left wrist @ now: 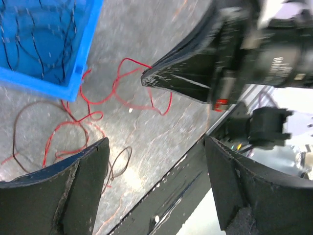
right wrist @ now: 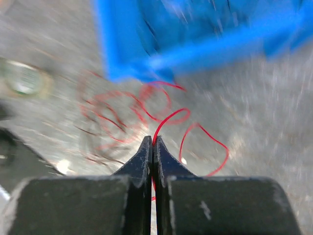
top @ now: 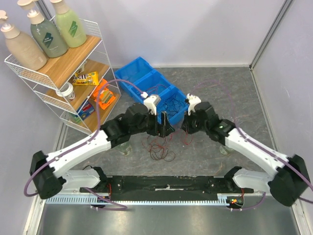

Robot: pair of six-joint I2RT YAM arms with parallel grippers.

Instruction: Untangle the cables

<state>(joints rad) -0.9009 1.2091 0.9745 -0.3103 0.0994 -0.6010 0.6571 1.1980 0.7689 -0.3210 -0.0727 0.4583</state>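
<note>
The cables [top: 160, 147] are thin red and dark wires in loose loops on the grey table, just in front of the blue bin. In the left wrist view they lie at the left [left wrist: 73, 127]. My left gripper [top: 167, 125] is open and empty above the tangle; its fingers [left wrist: 83, 186] stand wide apart. My right gripper [top: 185, 128] is shut on a red wire [right wrist: 168, 120] that runs out of its tips into loops; in the left wrist view its fingertips [left wrist: 154, 81] pinch that wire [left wrist: 132, 63].
A blue three-part bin [top: 133, 73] behind the tangle holds more wires. A white wire shelf [top: 58, 73] with bottles and snack packs stands at the far left. A black rail [top: 166, 183] runs along the near edge between the arm bases.
</note>
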